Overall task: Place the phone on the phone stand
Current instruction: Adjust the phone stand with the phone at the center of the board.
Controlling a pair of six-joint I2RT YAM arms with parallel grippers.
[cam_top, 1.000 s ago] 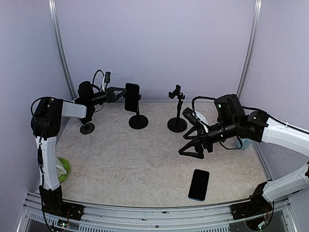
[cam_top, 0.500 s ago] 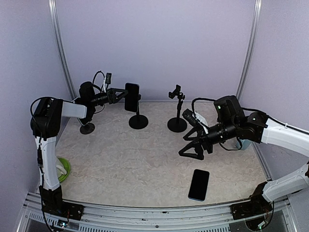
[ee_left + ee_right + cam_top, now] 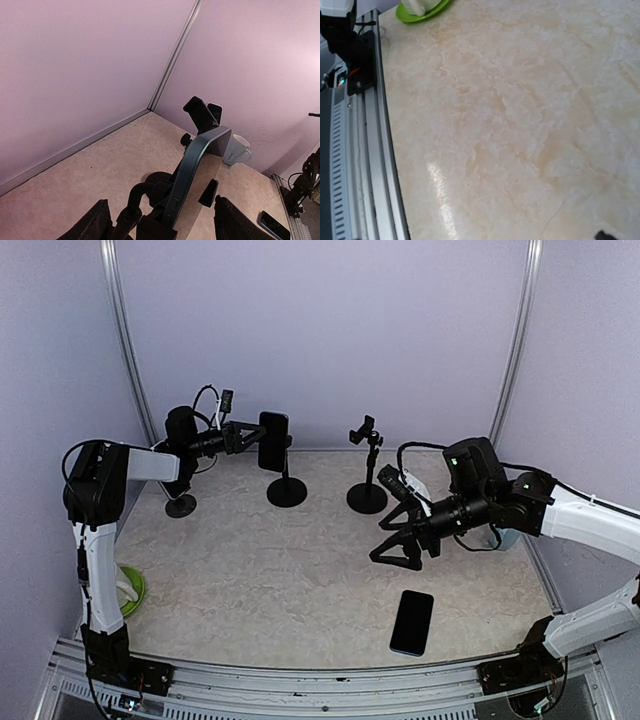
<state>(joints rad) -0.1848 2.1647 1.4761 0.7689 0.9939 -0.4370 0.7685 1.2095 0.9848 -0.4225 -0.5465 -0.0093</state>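
Phone (image 3: 412,622) lies flat on the table (image 3: 250,570), well on my side of the empty stand (image 3: 367,465), its long axis running roughly toward that stand. My right gripper (image 3: 378,540) hangs wide open between them, so it is nearer. Left gripper (image 3: 248,436), open, straddles another phone (image 3: 273,440) already seated left of the empty stand.

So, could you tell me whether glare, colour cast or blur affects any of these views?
Right wrist view: a pale streak of glare on the table near the rail, otherwise sharp. Left wrist view: pink cast on the walls, the phone dark but sharp. Top view: even, soft light, faint shadows; the corner poles bow slightly.
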